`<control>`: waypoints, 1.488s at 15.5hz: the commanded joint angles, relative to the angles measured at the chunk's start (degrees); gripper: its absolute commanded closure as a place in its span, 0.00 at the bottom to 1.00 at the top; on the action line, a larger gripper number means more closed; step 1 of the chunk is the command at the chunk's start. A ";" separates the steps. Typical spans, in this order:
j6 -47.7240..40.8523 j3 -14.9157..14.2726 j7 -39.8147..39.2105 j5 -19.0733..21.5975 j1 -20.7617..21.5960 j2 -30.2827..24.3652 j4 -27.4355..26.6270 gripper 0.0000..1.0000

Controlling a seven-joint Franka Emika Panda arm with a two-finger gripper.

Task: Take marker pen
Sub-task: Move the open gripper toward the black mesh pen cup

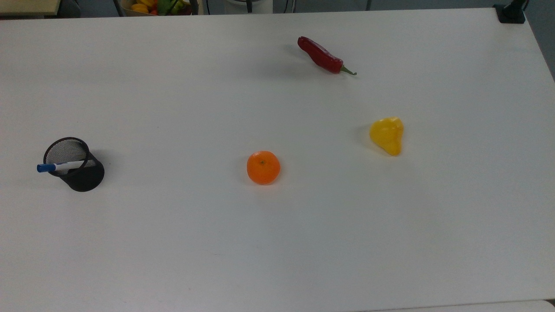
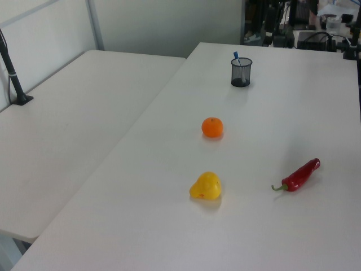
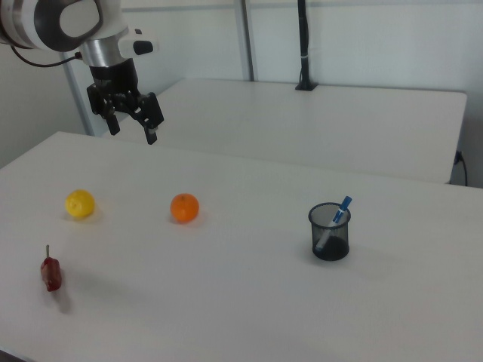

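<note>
Top view: marker pen inside mesh cup

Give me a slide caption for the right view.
Open tool above the table; marker pen in the mesh cup, right of the orange.

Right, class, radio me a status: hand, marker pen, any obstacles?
Hand open, high above table, holding nothing. White marker pen with blue cap leaning in black mesh cup, cap up. Round orange sits between hand and cup.
</note>
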 commanded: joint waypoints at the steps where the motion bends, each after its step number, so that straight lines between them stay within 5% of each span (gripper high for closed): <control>1: 1.70 -1.30 -0.96 -0.22 1.40 -0.81 -1.46 0.00; 12: 2.14 -1.39 -0.96 -0.22 1.05 -0.81 -1.73 0.00; 23: 14.07 -2.17 -0.61 -1.36 -1.50 0.06 -2.43 0.00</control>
